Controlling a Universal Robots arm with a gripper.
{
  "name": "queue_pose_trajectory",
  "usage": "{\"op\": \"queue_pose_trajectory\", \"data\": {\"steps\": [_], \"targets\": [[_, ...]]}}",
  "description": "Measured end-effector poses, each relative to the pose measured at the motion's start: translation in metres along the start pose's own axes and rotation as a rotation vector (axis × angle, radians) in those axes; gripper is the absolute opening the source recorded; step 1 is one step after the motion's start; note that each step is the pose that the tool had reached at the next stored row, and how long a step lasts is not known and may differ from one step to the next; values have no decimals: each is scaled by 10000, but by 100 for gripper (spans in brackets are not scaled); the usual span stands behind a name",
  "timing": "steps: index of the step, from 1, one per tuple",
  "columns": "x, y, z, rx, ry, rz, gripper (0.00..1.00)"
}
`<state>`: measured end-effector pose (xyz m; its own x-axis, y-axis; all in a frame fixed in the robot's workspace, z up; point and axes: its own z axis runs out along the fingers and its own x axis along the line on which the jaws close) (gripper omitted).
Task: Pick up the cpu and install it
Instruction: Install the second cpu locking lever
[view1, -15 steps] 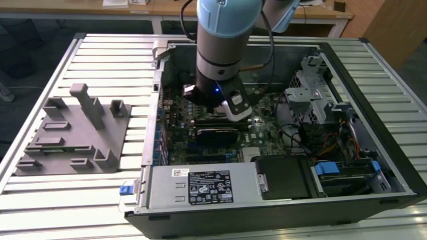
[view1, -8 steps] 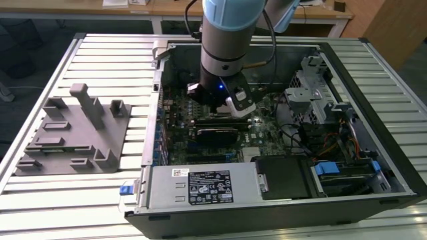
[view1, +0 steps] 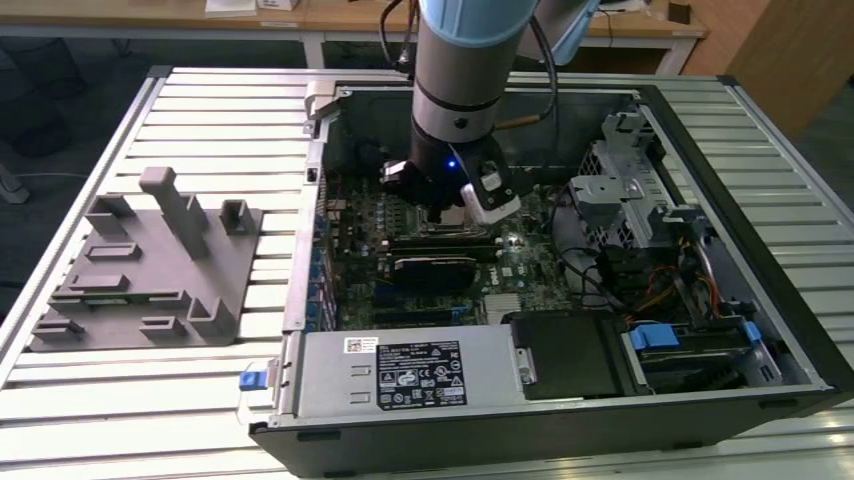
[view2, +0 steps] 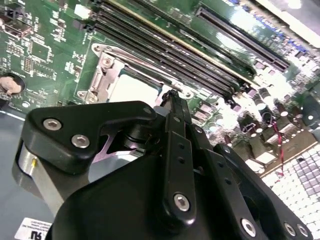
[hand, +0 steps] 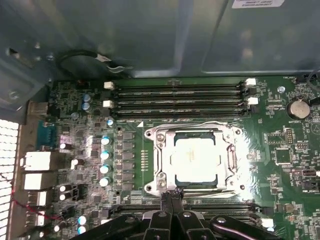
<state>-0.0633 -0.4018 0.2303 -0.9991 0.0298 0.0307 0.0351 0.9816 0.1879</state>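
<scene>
Lying in its socket (hand: 194, 156), the cpu (hand: 196, 159) looks thin, light and fragile; the empty fingers (hand: 171, 196) are closed together beside it.

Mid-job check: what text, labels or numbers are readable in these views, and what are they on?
Nothing is legible enough to quote.
Black label on the silver metal box, exterior view: print too small.
White sticker beside it: too small.
White label on the case wall, first wrist view: blurred, cut off.
Label corner, second wrist view: cut off.
Motherboard markings: too small.
</scene>
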Motion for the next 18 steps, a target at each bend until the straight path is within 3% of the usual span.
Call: {"op": "queue_pose_trajectory", "data": {"steps": [10, 18], "targets": [[-131, 131, 40, 367, -15, 15, 11], [-173, 207, 74, 392, -18, 30, 11]]}}
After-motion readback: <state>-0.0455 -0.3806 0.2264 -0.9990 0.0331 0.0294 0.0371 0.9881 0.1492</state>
